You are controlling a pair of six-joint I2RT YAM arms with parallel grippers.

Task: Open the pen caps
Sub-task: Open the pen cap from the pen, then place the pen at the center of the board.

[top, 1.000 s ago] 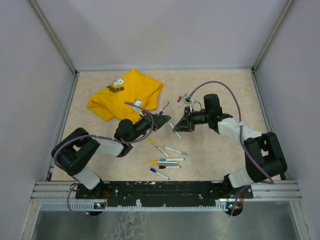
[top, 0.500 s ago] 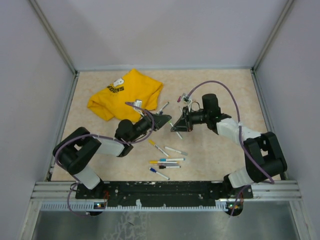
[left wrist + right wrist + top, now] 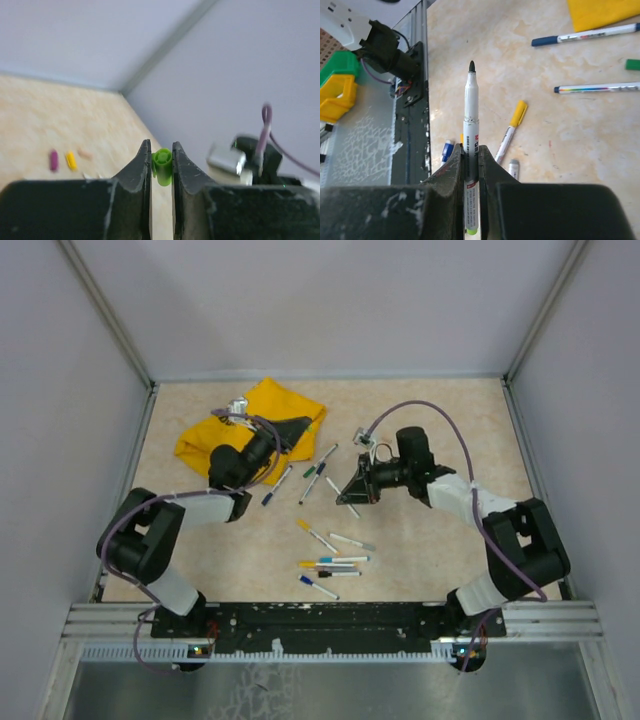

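Cap off: green cap in my left gripper, bare pen in my right

My left gripper (image 3: pixel 161 152) was clamped on the green cap (image 3: pixel 163 170), raised over the yellow shirt (image 3: pixel 205 445) at the far left of the table (image 3: pixel 450 420). My right gripper (image 3: pixel 471 152), well apart near the middle, was pinched tight on the white pen (image 3: pixel 471 107), whose dark tip was uncovered. The red print on its barrel was too small for me to read, and I could make out no lettering on the shirt. A purple cap (image 3: pixel 53 160) and a yellow cap (image 3: pixel 71 160) lay loose side by side on the table. The other pens (image 3: pixel 335 560) lay scattered between my arms, several in a cluster at the near side, one with a rainbow stripe along its barrel
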